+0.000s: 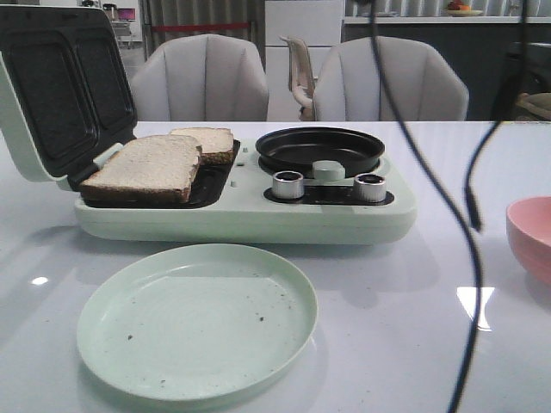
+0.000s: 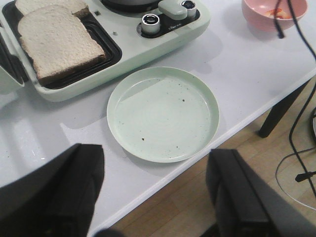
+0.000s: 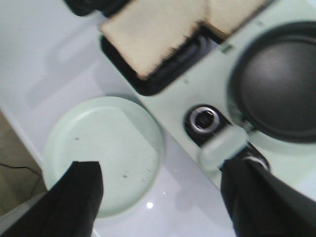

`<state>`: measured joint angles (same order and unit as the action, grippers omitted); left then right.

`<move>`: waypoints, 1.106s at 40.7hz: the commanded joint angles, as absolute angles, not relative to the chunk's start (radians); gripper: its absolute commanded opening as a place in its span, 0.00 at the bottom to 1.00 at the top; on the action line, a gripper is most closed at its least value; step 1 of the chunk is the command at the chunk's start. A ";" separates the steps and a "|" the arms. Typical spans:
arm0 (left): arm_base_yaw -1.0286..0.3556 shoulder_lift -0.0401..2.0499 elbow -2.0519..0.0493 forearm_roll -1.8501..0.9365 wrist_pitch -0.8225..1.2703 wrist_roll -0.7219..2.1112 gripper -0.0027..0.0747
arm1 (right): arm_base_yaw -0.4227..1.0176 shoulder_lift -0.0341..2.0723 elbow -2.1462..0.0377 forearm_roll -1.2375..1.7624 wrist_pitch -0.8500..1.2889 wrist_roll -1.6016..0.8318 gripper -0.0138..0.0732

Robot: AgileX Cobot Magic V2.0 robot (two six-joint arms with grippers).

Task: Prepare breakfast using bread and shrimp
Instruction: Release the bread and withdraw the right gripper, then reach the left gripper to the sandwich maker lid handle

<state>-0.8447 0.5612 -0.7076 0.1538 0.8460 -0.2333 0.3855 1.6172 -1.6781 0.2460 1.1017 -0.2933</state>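
Note:
Two slices of bread lie side by side on the black grill plate of the pale green breakfast maker (image 1: 241, 219): a near slice (image 1: 146, 165) (image 2: 57, 39) and a far slice (image 1: 207, 140). The right wrist view is blurred but shows the bread (image 3: 158, 29) too. An orange-pink shrimp (image 2: 276, 13) lies in the pink bowl (image 2: 256, 17). My left gripper (image 2: 158, 197) hovers open over the table's front edge, just short of the green plate (image 2: 163, 113). The right gripper (image 3: 160, 197) is open above the table between the plate (image 3: 103, 148) and the maker's knobs. Both grippers hold nothing, and neither shows in the front view.
The maker's lid (image 1: 60, 86) stands open at the left. Its black round pan (image 1: 320, 148) and two metal knobs (image 1: 287, 184) are on the right half. The pink bowl (image 1: 532, 234) sits at the right edge. Black cables (image 1: 465, 206) hang in front. Two grey chairs (image 1: 202, 77) stand behind the table.

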 commanded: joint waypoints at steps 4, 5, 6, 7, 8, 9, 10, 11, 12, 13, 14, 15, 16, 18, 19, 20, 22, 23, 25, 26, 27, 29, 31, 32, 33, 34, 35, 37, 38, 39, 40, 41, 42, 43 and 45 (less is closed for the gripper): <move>-0.853 0.561 -0.735 0.170 0.772 -0.236 0.68 | 0.376 1.412 -1.571 0.041 1.034 -0.070 0.85; -0.853 0.561 -0.735 0.170 0.772 -0.236 0.68 | 0.376 1.384 -1.546 0.038 1.015 -0.059 0.85; -0.853 0.561 -0.735 0.170 0.772 -0.236 0.68 | 0.376 1.363 -1.512 0.038 0.996 -0.057 0.85; -0.853 0.561 -0.735 0.170 0.772 -0.236 0.68 | 0.376 1.335 -1.485 0.038 0.983 -0.057 0.85; -0.853 0.561 -0.735 0.170 0.772 -0.236 0.68 | 0.376 1.315 -1.449 0.039 0.969 -0.057 0.85; -0.853 0.561 -0.735 0.170 0.772 -0.236 0.68 | 0.376 1.287 -1.423 0.039 0.961 -0.057 0.85; -0.853 0.561 -0.735 0.170 0.772 -0.236 0.68 | 0.376 1.260 -1.387 0.041 0.953 -0.056 0.85; -0.853 0.561 -0.735 0.170 0.772 -0.236 0.68 | 0.376 1.239 -1.351 0.044 0.946 -0.051 0.85; -0.853 0.561 -0.735 0.170 0.772 -0.236 0.68 | 0.376 1.210 -1.324 0.045 0.938 -0.042 0.85; -0.853 0.561 -0.735 0.170 0.772 -0.236 0.68 | 0.376 1.188 -1.289 0.047 0.928 -0.030 0.85; -0.853 0.561 -0.735 0.170 0.772 -0.236 0.68 | 0.376 1.167 -1.262 0.048 0.923 -0.023 0.85; -0.853 0.561 -0.735 0.170 0.772 -0.236 0.68 | 0.376 1.138 -1.226 0.047 0.910 -0.007 0.85; -0.853 0.561 -0.735 0.170 0.772 -0.236 0.68 | 0.376 1.115 -1.199 0.047 0.901 0.000 0.85; -0.853 0.561 -0.735 0.170 0.772 -0.236 0.68 | 0.376 1.055 -1.127 0.047 0.877 0.021 0.85; -0.853 0.561 -0.735 0.170 0.772 -0.236 0.68 | 0.376 1.025 -1.100 0.047 0.863 0.028 0.85; -0.853 0.561 -0.735 0.170 0.772 -0.236 0.68 | 0.376 1.002 -1.066 0.047 0.850 0.028 0.85; -0.853 0.561 -0.735 0.170 0.772 -0.236 0.68 | 0.376 0.950 -1.014 0.051 0.832 0.031 0.85; -0.853 0.561 -0.735 0.170 0.772 -0.236 0.68 | 0.376 0.928 -0.982 0.052 0.821 0.032 0.85; -0.853 0.561 -0.735 0.170 0.772 -0.236 0.68 | 0.376 0.878 -0.928 0.056 0.805 0.033 0.85; -0.853 0.561 -0.735 0.170 0.772 -0.236 0.68 | 0.376 0.852 -0.907 0.059 0.799 0.035 0.85; -0.853 0.561 -0.735 0.170 0.772 -0.236 0.68 | 0.376 0.833 -0.878 0.059 0.790 0.036 0.85; -0.853 0.561 -0.735 0.170 0.772 -0.236 0.68 | 0.376 0.779 -0.834 0.059 0.781 0.036 0.85; -0.853 0.561 -0.735 0.171 0.772 -0.236 0.68 | 0.376 0.734 -0.796 0.058 0.770 0.036 0.85; -0.853 0.561 -0.735 0.171 0.772 -0.236 0.68 | 0.376 0.716 -0.776 0.058 0.760 0.036 0.85; -0.853 0.561 -0.735 0.174 0.772 -0.236 0.68 | 0.376 0.693 -0.763 0.058 0.753 0.036 0.85; -0.853 0.561 -0.735 0.174 0.772 -0.236 0.68 | 0.376 0.678 -0.749 0.058 0.744 0.036 0.85; -0.853 0.561 -0.735 0.176 0.772 -0.236 0.68 | 0.376 0.659 -0.736 0.058 0.738 0.036 0.85; -0.853 0.561 -0.735 0.180 0.772 -0.236 0.68 | 0.376 0.632 -0.721 0.058 0.729 0.036 0.85; -0.853 0.561 -0.735 0.185 0.774 -0.236 0.68 | 0.376 0.620 -0.715 0.058 0.729 0.035 0.85; -0.853 0.564 -0.735 0.191 0.779 -0.236 0.68 | 0.376 0.612 -0.713 0.058 0.734 0.035 0.85; -0.853 0.566 -0.738 0.196 0.787 -0.236 0.68 | 0.376 0.605 -0.712 0.058 0.744 0.035 0.85; -0.853 0.570 -0.742 0.203 0.802 -0.236 0.68 | 0.376 0.601 -0.712 0.058 0.754 0.035 0.85; -0.853 0.576 -0.746 0.211 0.818 -0.236 0.68 | 0.376 0.600 -0.712 0.058 0.760 0.035 0.85; -0.852 0.587 -0.754 0.220 0.848 -0.241 0.68 | 0.376 0.600 -0.712 0.058 0.763 0.035 0.85; -0.851 0.613 -0.773 0.245 0.914 -0.256 0.68 | 0.376 0.601 -0.712 0.058 0.766 0.035 0.85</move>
